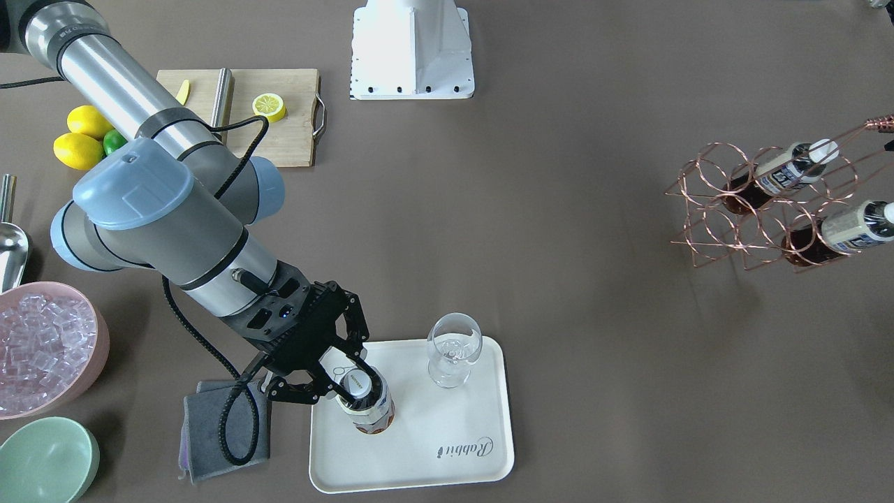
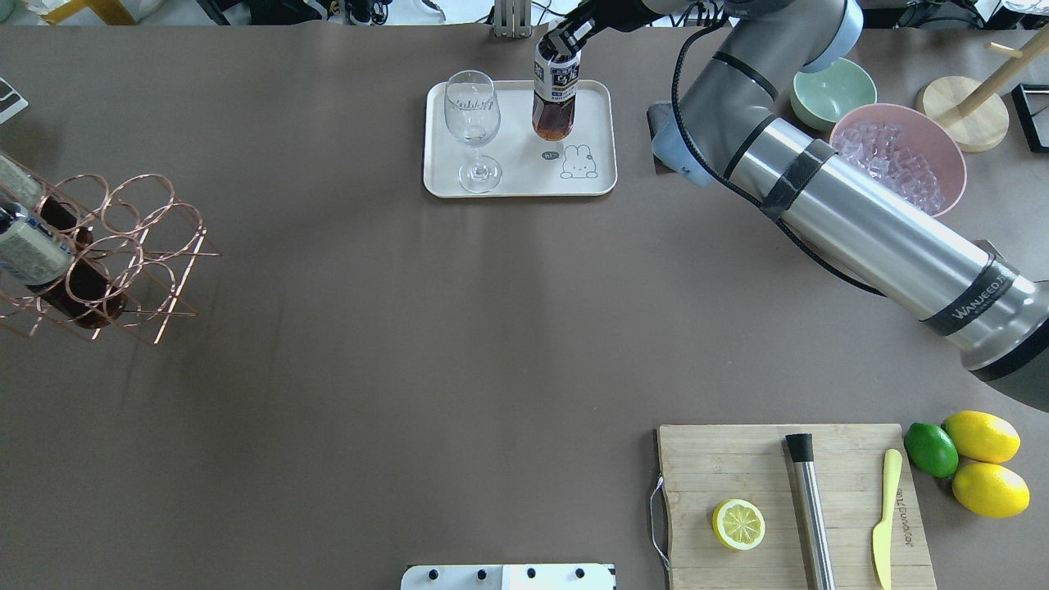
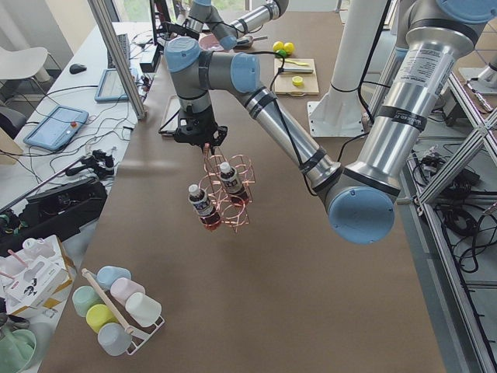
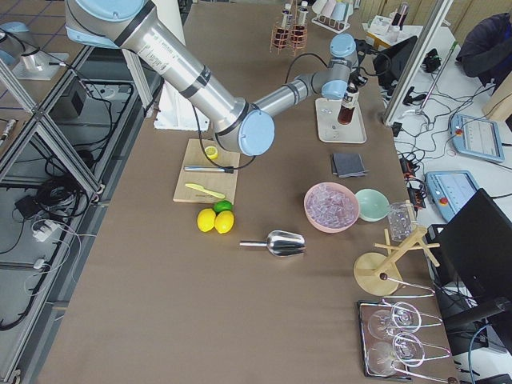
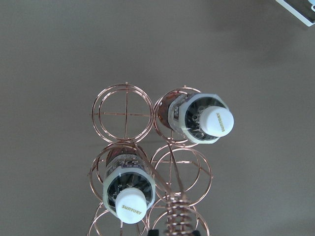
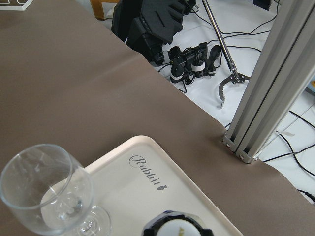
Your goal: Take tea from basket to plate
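table (image 1: pixel 559 265) brown | on it: plate (image 1: pixel 412 480), cutting board (image 1: pixel 286 133), lemons (image 1: pixel 78 150), lime (image 1: pixel 114 142), ice bowl (image 1: pixel 100 342), green bowl (image 1: pixel 45 457), cloth (image 1: pixel 202 426), scoop (image 1: pixel 12 248)

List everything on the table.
tea: three, brown; one on plate, two in basket
basket: one, copper, held above left end
plate: one, cream, far side
glass: one, clear, on plate
board: one, wooden, near right
lemons: two, yellow, beside board
half lemon: one, yellow, on board
lime: one, green, by lemons
bowls: two, green and pink, right end
cloth: one, grey, beside plate
right end effector: one, black, gripping plate's tea
left end effector: one, black, above basket
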Available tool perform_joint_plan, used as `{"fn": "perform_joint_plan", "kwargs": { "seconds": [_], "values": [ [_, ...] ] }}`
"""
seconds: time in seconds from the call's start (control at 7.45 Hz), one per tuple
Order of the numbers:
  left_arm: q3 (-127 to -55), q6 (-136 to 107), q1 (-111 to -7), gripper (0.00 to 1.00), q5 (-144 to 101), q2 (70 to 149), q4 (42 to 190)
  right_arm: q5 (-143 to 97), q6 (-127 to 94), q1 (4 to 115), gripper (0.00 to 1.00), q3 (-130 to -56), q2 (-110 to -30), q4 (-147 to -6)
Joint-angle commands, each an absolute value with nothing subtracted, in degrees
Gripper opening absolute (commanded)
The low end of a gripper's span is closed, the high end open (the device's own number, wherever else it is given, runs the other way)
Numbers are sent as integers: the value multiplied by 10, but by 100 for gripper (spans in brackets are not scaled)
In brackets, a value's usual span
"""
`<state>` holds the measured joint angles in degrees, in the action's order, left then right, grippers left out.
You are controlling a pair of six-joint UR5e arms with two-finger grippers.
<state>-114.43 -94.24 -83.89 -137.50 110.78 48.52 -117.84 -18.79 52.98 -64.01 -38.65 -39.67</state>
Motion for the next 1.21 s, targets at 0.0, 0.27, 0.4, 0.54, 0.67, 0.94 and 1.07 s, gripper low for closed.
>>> {"fn": "perform_joint_plan", "kwargs": {
  "seconds": [0.0,0.27,0.4,0.54,0.67,0.94,1.07],
  "values": [
    [-1058,-842,-870,0,-1375,1128,486,-1177,-188,529,0,-640,-400,-381],
    [-967,-776,-891,0,-1376,1154,498,-1176,-187,526,0,-640,-405,-373],
    [-905,-769,-903,0,-1376,1177,530,-1177,-187,525,0,-640,-406,-373],
    [-863,-769,-910,0,-1376,1191,558,-1177,-188,525,0,-641,-406,-372],
    [-833,-769,-910,0,-1376,1207,567,-1176,-187,522,0,-642,-407,-370],
    [-778,-774,-906,0,-1376,1235,585,-1176,-188,520,0,-646,-408,-370],
    [-778,-789,-904,0,-1376,1233,591,-1178,-192,520,67,-652,-407,-371]
  ]
}}
